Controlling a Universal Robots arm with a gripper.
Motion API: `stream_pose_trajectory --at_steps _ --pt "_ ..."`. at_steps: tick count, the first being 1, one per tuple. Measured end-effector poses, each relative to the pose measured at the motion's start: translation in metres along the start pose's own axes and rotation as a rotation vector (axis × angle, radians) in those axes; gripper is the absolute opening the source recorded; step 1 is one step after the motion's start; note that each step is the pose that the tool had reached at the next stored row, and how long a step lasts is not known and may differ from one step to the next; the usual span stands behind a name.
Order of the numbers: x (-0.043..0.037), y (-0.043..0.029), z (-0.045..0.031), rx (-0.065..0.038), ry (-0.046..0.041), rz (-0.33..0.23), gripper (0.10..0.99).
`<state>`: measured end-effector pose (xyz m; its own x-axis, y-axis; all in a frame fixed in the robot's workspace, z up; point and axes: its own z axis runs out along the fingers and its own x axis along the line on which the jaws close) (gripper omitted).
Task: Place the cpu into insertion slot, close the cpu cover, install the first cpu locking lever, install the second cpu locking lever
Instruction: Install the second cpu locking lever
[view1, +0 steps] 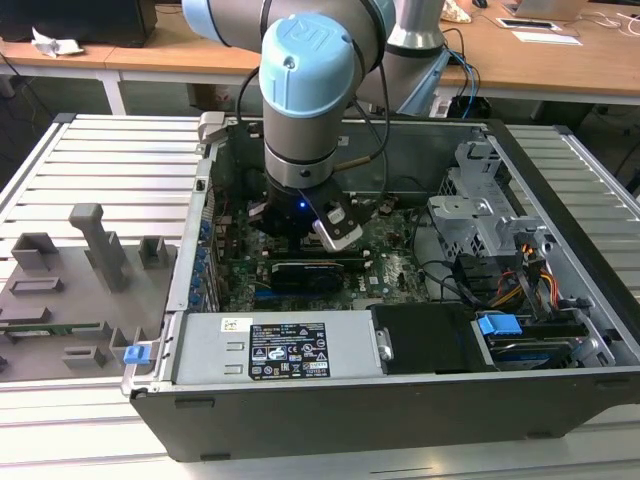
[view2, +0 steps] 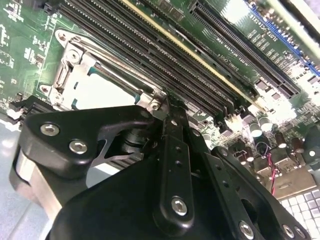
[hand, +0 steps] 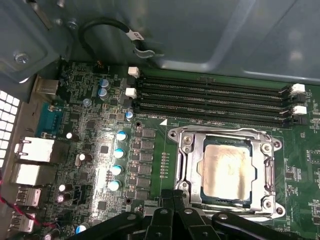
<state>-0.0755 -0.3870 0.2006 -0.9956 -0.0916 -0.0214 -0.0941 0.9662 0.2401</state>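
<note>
So, in the exterior view the arm (view1: 305, 90) is seen reaching down into the open computer case (view1: 330, 400), roughly at the middle of the frame, a bit toward the upper half. A grey fixture tray (view1: 60, 290) is laid out on the exterior view's left, right beside the case.

In the first wrist view the gripper (hand: 176, 197) is parked low over the motherboard (hand: 100, 150), just beside one edge of the insertion slot (hand: 181, 137). Its fingers (hand: 166, 212) are drawn close together, and nothing can be made out between them. The same thing is seen in the second wrist view, where the black tip is poked right up against a corner of the socket frame. Whether metal is actually being touched there can't be told.

The cpu (hand: 226, 170) is already seated flat in the slot, with its dull silver-beige face showing. The cpu cover (hand: 258, 170) is folded down over it, so the chip is framed by the cover's window. Whether the locking levers are latched can't really be made out.

The long black memory slots (hand: 215, 95) are lined up near the socket, and a row of blue-topped capacitors (hand: 120, 136) is dotted along the board on another side of it.
</note>
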Motion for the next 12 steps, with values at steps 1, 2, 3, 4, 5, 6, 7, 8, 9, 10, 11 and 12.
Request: stream_pose_trajectory --at_steps 1,2,3,4,5,6,7,8,9,10,11,12 --pt "0.0 0.0002 -0.0011 0.0 0.0 0.0 0.106" --pt "0.0 0.0004 -0.0019 0.0 0.0001 0.0 0.106" --pt "0.0 0.0007 -0.0033 0.0 0.0001 0.0 0.106" --pt "-0.0001 0.0011 -0.0045 0.0 0.0001 0.0 0.106" --pt "-0.0001 0.0014 -0.006 0.0 0.0001 0.0 0.106" --pt "-0.0001 0.0017 -0.0074 0.0 0.0002 0.0 0.106" --pt "-0.0001 0.0021 -0.0087 0.0 0.0002 0.0 0.106" --pt "-0.0002 0.0027 -0.0113 0.0 0.0001 0.0 0.106" --pt "-0.0002 0.003 -0.0123 0.0 0.0002 0.0 0.106" --pt "-0.0002 0.0032 -0.0133 0.0 0.0001 0.0 0.106" --pt "-0.0003 0.0034 -0.0141 0.0 0.0002 0.0 0.106" --pt "-0.0003 0.0037 -0.0152 0.0 0.0001 0.0 0.106"
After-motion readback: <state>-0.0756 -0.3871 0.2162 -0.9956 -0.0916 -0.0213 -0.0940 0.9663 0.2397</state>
